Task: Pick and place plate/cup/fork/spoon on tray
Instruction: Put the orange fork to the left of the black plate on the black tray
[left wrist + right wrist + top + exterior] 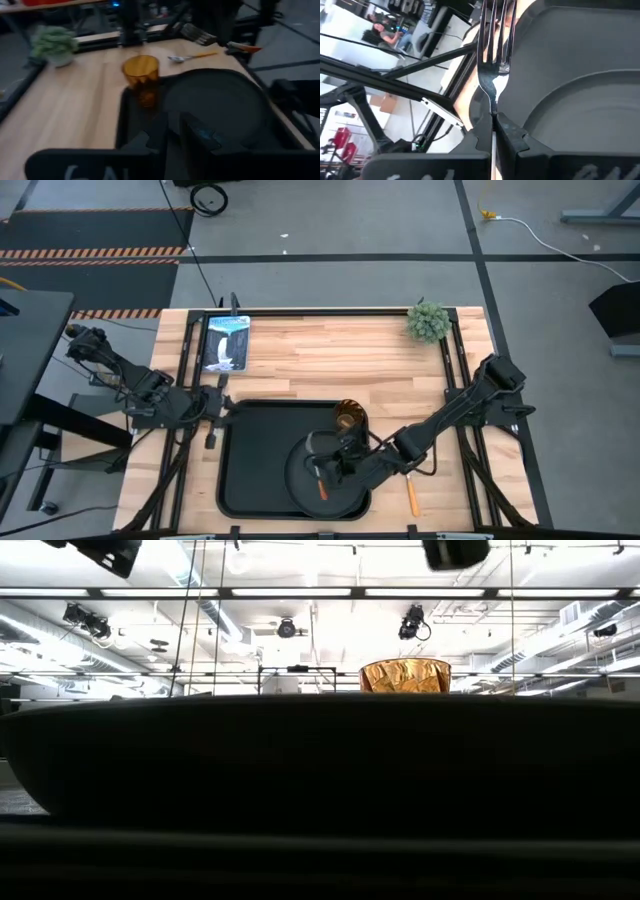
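Right gripper [322, 476] clamps one orange-handled silver fork [489, 55] above the single round black plate [340, 492]; one amber cup [349, 419] stands beyond.

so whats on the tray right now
The tray holds the round plate and the amber cup beside it. The right hand, over the plate, is shut on the fork. The spoon lies off the tray on the table. The arm hides part of the plate.
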